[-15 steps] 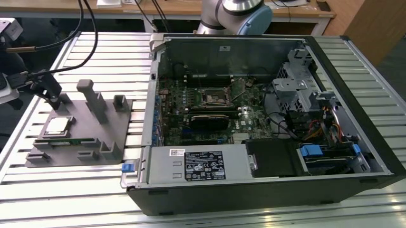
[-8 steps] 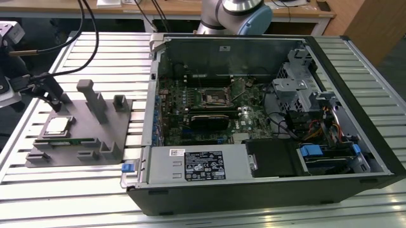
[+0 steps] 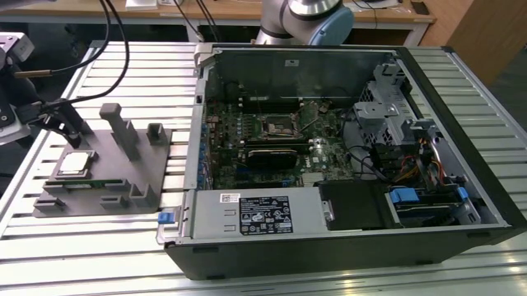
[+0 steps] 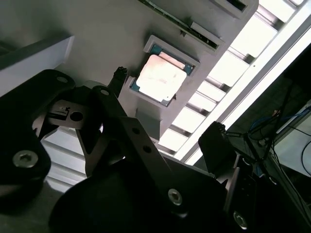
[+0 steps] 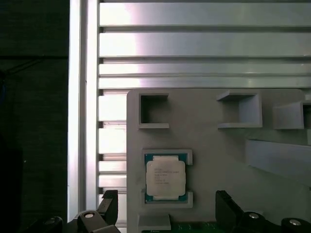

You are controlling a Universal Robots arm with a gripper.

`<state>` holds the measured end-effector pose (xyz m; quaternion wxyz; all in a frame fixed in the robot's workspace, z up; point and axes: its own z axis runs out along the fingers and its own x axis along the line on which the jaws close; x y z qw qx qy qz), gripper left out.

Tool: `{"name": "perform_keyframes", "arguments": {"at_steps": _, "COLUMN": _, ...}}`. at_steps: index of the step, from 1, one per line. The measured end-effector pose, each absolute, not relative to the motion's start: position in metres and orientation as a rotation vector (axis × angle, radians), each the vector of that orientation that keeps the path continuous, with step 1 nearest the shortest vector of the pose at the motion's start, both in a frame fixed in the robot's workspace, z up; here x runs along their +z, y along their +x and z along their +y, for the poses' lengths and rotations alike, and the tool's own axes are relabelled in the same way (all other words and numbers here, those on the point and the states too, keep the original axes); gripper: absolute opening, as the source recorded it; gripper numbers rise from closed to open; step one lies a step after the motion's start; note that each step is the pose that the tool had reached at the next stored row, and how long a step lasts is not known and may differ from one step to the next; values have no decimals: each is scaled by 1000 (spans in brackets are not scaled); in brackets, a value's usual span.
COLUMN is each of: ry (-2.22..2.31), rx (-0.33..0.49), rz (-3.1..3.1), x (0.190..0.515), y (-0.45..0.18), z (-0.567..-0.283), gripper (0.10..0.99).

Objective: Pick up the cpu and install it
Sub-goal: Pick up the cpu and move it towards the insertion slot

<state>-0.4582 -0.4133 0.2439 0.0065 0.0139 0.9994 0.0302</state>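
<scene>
One cpu [image 3: 74, 163] lies flat, metal top up, in a shallow framed recess of a single grey holder plate [image 3: 103, 157]. The plate rests on the slatted aluminium bench [image 3: 82, 246], at the exterior view's left. The gripper [image 3: 70, 123] hangs over the plate near the cpu, clear of it and holding nothing. Its two black fingers [image 5: 109, 208] are spread wide, and in both wrist views the chip shows in the gap between them.

One tall grey post rises from the plate between the cpu and the one open computer case [image 3: 346, 259], which stands just beside the plate. One green memory stick [image 3: 86, 183] lies along the plate's edge, near the cpu. Inside the case, the green motherboard [image 3: 247, 142] carries one black square-framed socket [image 3: 278, 126], well apart from the cpu. Black cables [image 3: 115, 37] hang over the bench beyond the plate. In the first wrist view, two open box-shaped pockets [image 5: 154, 110] stand on the plate past the chip.
</scene>
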Motion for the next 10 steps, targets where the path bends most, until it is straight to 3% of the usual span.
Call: {"name": "perform_keyframes", "arguments": {"at_steps": 10, "ry": -3, "rx": 92, "rz": 3133, "x": 233, "y": -458, "z": -415, "gripper": 878}}
